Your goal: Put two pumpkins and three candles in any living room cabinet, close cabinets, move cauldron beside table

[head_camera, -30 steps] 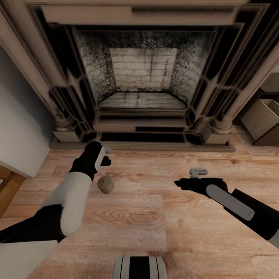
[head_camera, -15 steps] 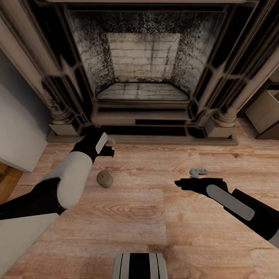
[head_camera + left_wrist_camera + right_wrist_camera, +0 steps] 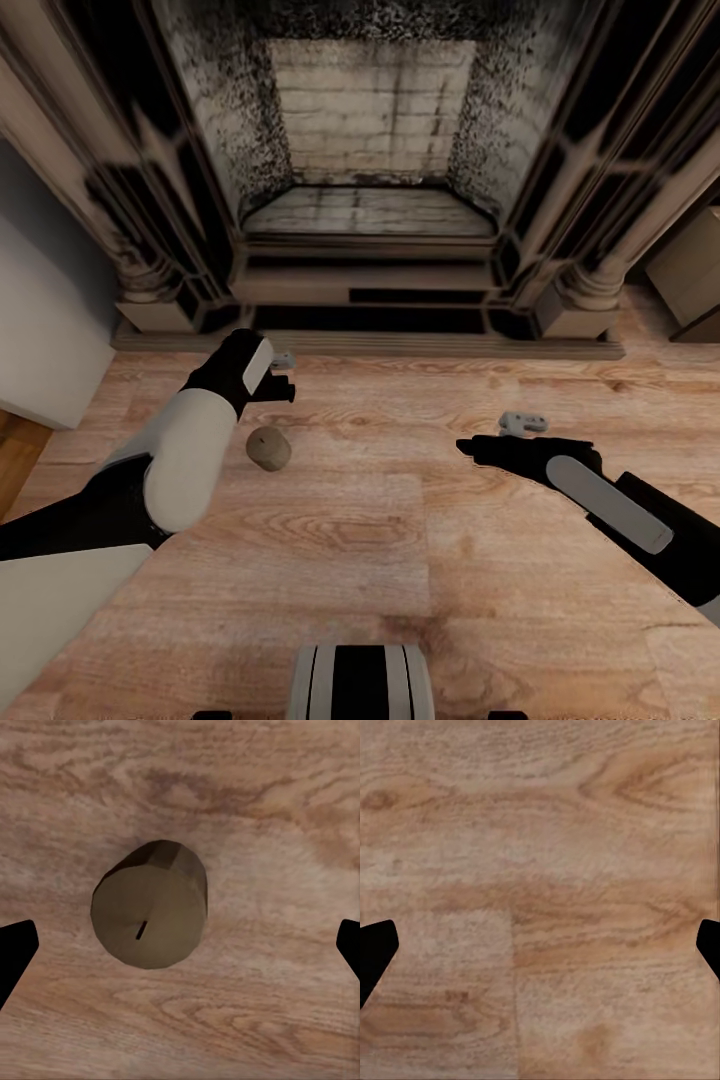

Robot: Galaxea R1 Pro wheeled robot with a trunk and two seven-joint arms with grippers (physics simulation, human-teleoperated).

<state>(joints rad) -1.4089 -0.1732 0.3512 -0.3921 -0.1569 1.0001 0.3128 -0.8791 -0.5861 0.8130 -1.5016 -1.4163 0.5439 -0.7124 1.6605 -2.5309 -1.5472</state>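
Nearest, the robot's base [image 3: 362, 684] sits on bare wood floor [image 3: 400, 560], with open boards all around it. Just beyond, 1 candle [image 3: 269, 448] stands alone on the floor, left of centre, wick up. The left gripper [image 3: 280, 375] hangs above it, a little to the far side; in the left wrist view the candle [image 3: 150, 905] sits between the 2 dark fingertips [image 3: 15, 949], spread wide and touching nothing. The risk I see: the candle looks off-centre toward 1 finger, so a straight descent could clip the rim and tip or roll it away.

To the right, the right gripper [image 3: 520, 425] hovers released over bare boards, well apart from the candle.

Farther off, the fireplace [image 3: 370, 200] and its raised hearth step [image 3: 370, 345] close the far side. A grey wall [image 3: 45, 320] limits the left; a pale box [image 3: 690, 275] stands at the far right.
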